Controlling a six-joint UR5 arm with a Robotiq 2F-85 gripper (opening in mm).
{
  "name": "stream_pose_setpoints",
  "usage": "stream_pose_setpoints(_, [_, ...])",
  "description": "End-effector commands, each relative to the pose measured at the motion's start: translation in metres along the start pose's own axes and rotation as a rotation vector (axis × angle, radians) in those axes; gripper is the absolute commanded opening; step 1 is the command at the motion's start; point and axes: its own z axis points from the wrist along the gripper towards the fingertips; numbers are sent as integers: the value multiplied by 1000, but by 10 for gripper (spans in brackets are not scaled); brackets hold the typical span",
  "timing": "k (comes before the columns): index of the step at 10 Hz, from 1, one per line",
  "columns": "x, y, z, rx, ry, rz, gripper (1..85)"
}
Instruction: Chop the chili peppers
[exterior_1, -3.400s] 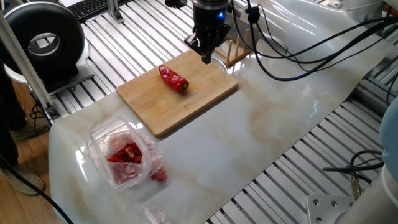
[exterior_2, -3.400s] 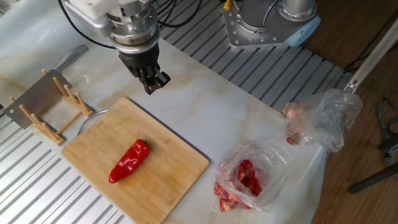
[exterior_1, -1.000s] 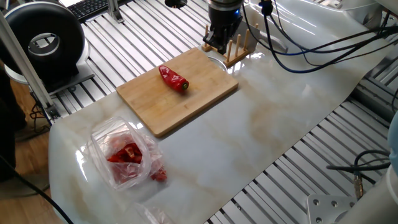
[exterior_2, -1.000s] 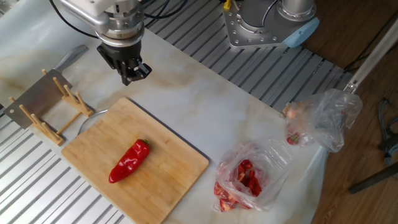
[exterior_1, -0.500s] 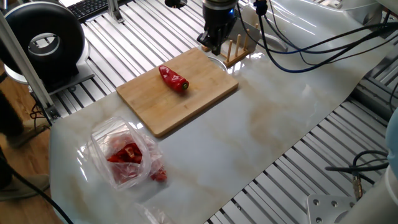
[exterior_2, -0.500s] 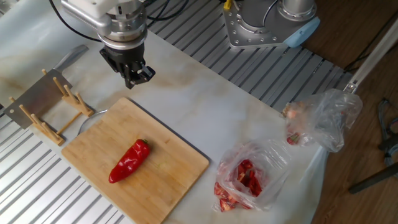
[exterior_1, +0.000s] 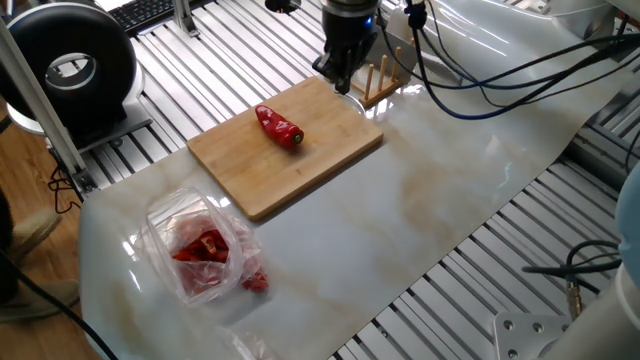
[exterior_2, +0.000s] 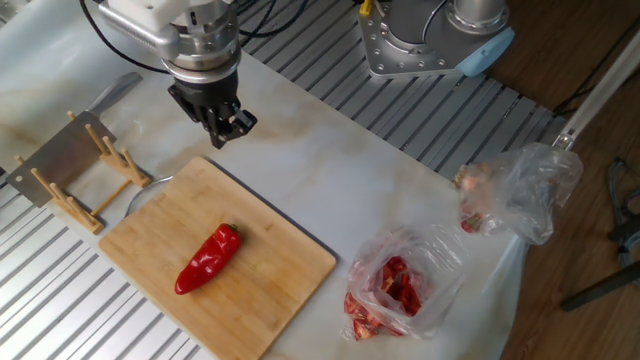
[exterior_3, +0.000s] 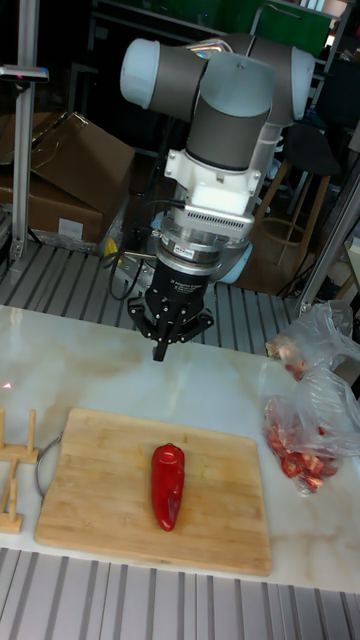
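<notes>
The light was bright and came from above. White glare shone on the table (exterior_1: 470, 190) near its far edge. The pictures were sharp, with soft shadows.

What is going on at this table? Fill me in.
A single robot arm is set up to chop a chili pepper, which lies whole and uncut on a bamboo cutting board. The gripper hangs above the marble tabletop just past the board's far edge, near a wooden rack. It holds nothing, and its fingers look drawn together. A clear plastic bag with red pieces sits off to the side. No cutting has started.
</notes>
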Motion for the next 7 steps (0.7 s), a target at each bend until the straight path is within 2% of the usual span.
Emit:
stream_pose_setpoints(1, [9, 17, -1, -65, 39, 128, 13])
stream_pose_setpoints(3, [-4, 16, -1, -66, -6, 240, 13])
stream_pose_setpoints(4, [-8, 26, -2, -112, -15, 270, 13])
stream_pose_setpoints(5, [-15, 16, -6, -119, -23, 257, 13])
stream_pose_setpoints(6, [-25, -2, -11, -119, -24, 234, 13])
stream_pose_setpoints(7, [-32, -24, -19, -112, -9, 212, 13])
